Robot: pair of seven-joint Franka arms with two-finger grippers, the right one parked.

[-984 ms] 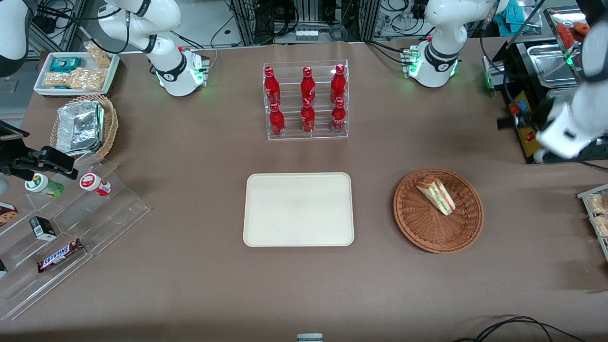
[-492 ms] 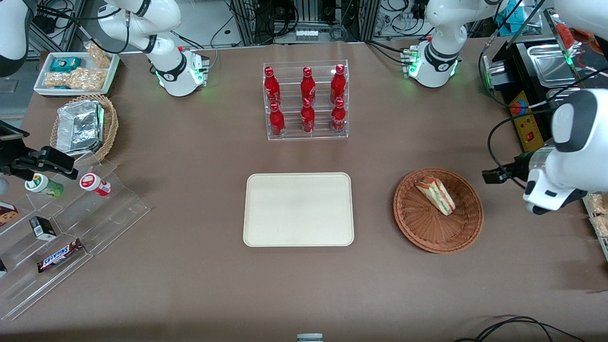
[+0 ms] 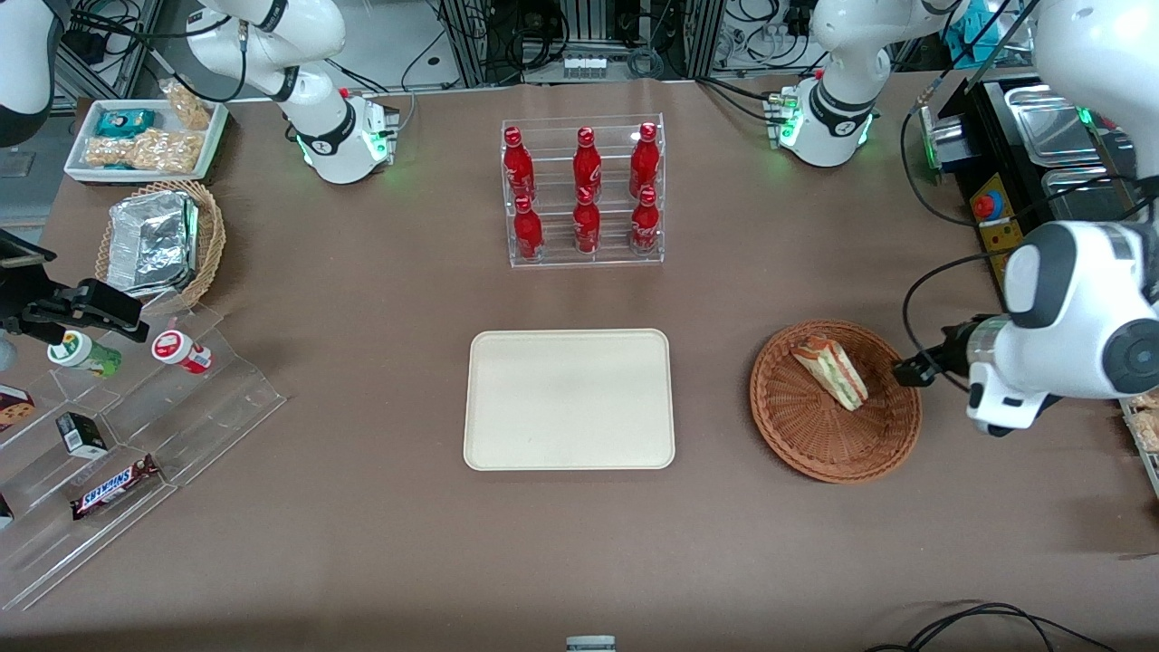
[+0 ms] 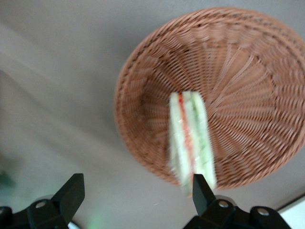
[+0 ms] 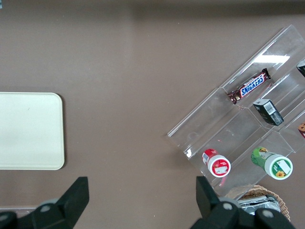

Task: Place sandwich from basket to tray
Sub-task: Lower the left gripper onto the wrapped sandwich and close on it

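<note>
The tray (image 3: 569, 399) sits mid-table, and at its three o'clock, a little apart, the basket (image 3: 835, 399) holds the sandwich (image 3: 831, 369), a wedge lying in the bowl with its layered edge up. At the basket's three o'clock edge the gripper (image 4: 136, 200) hovers above the rim, its fingers (image 4: 71, 193) spread wide and released, touching nothing.

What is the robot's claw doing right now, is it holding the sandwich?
Gripper: open, holding nothing, hovering above the basket edge; sandwich lies in the basket.
</note>
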